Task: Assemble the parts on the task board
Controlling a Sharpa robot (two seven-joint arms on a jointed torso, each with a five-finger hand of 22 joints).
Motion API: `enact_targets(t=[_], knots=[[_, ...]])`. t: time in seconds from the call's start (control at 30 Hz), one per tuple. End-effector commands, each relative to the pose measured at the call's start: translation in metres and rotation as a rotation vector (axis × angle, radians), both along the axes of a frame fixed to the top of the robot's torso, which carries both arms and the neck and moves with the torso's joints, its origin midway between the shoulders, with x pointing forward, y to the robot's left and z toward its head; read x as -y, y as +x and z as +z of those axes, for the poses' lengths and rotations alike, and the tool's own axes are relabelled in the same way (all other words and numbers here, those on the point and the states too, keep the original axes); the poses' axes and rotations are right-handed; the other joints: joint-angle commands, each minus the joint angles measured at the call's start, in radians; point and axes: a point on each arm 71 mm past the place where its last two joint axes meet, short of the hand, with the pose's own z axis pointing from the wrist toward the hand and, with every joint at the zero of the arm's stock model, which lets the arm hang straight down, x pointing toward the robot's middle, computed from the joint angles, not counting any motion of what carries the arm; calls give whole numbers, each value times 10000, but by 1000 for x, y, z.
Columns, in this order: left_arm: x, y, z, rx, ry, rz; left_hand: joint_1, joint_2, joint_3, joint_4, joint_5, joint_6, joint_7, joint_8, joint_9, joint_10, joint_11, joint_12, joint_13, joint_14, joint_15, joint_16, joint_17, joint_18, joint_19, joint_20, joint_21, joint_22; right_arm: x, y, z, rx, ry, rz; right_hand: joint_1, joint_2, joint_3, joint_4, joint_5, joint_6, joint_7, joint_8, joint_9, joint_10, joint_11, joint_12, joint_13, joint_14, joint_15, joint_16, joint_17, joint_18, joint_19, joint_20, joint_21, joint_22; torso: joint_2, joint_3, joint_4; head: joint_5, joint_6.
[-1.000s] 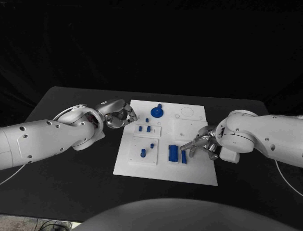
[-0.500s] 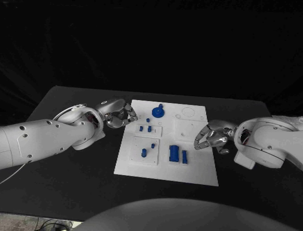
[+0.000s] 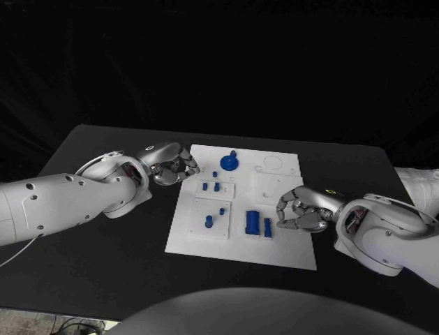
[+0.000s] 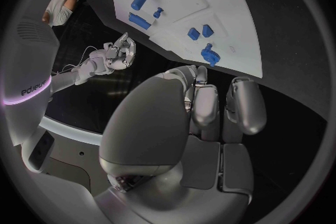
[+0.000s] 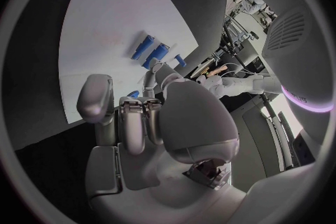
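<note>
Black table [image 3: 98,265] | white board [image 3: 241,209] lies mid-table before you | your left hand [image 3: 172,166] sits at the board's left edge, fingers curled, holding nothing | your right hand [image 3: 301,209] hovers over its right side, curled, grip unclear | blue parts [image 3: 251,222] rest on board

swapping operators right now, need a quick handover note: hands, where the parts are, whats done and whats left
Left hand: fingers curled in, holding nothing, at the task board's left edge.
Right hand: over the board's right edge, fingers curled; whether it holds a part cannot be told.
Parts: round blue piece at the far end, two small pegs mid-left, a small piece near-left, a larger block and a slim bar in the middle.
Done: unclear which parts are seated.
Left: check the right hand, then continue assembly.
</note>
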Motion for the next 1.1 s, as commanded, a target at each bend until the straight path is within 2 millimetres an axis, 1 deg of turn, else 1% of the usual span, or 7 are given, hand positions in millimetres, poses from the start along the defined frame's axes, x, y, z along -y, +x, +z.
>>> enact_targets(t=[0.03, 0.13, 0.23, 0.47, 0.6, 0.7, 1.1], knots=[[1, -1, 2, 167, -170, -80, 94, -29, 68, -2, 43, 42, 26, 53, 9, 51, 6, 42, -9, -80, 17, -23, -10, 176, -56, 22, -68, 1779, -4, -2, -3, 951, -35, 751, 49, -163, 59, 98, 624, -153, -31, 407, 296, 1046, -80, 39, 2632, 1060, -68, 46, 2631, -141, -38, -39, 69, 1415, -10, -5, -12, 6, 2], [1, -1, 2, 165, -167, -73, 94, -29, 68, -2, 43, 42, 26, 53, 9, 51, 6, 42, -9, -80, 17, -23, -10, 176, -56, 22, -68, 1779, -4, -6, -12, 748, -25, 790, 1, -300, 103, 314, 771, -396, -91, 1140, 890, 1046, -112, 39, 2632, 1060, -97, 46, 2631, -143, -65, -44, 125, 1414, -11, -3, -4, -5, 2], [0, -1, 2, 157, -159, -62, 94, -29, 68, -2, 43, 42, 26, 53, 9, 51, 6, 42, -9, -80, 17, -23, -10, 176, -56, 22, -68, 1779, -6, -9, -19, 538, -64, 842, -127, -429, 25, 565, 433, -650, -141, 1720, 1392, 1046, -138, 39, 2632, 1060, -128, 46, 2631, -152, -68, -53, 189, 1418, -10, 2, -11, 22, 2], [1, -1, 1, 131, -143, -67, 97, -36, 85, -1, 44, 45, 26, 58, 11, 62, 5, 48, -7, -84, 15, -25, -13, 175, -53, 21, -60, 1781, -9, -11, -25, 347, -126, 885, -223, -561, -163, 928, -119, -826, -154, 2510, 2031, 1046, -168, 39, 2632, 1060, -138, 46, 2631, -149, -73, -85, 258, 1420, -5, -5, -2, -33, 2], [1, 0, 1, 115, -137, -81, 97, -36, 85, -1, 44, 45, 26, 58, 11, 62, 5, 48, -7, -84, 15, -25, -13, 175, -53, 21, -60, 1781, -12, -11, -28, 236, -126, 914, -96, -579, -198, 1032, 373, 513, -210, 4515, 3289, 1046, -229, 39, 2632, 1060, -168, 46, 2631, -149, -70, -121, 313, 1426, 3, -5, 2, -37, 2], [1, 0, 1, 118, -140, -89, 97, -36, 85, -1, 44, 45, 26, 58, 11, 62, 5, 48, -7, -84, 15, -25, -13, 175, -53, 21, -60, 1781, -13, -11, -31, 128, -114, 930, -24, -609, -171, 1067, 879, 1218, -252, 5467, 3874, 1046, -257, 39, 2632, 1060, -199, 46, 2631, -148, -83, -142, 318, 1423, -1, -4, 5, -30, 2], [1, 0, 1, 115, -133, -86, 97, -37, 86, -1, 44, 45, 26, 58, 11, 63, 5, 48, -7, -84, 15, -25, -14, 175, -53, 21, -60, 1781, -14, -11, -39, -89, -179, 738, 24, -616, -111, 1101, 1173, 1366, -276, 5761, 4080, 1046, -277, 39, 2632, 1060, -219, 46, 2631, -139, -111, -156, 269, 1407, -8, -6, -2, 0, 2]])
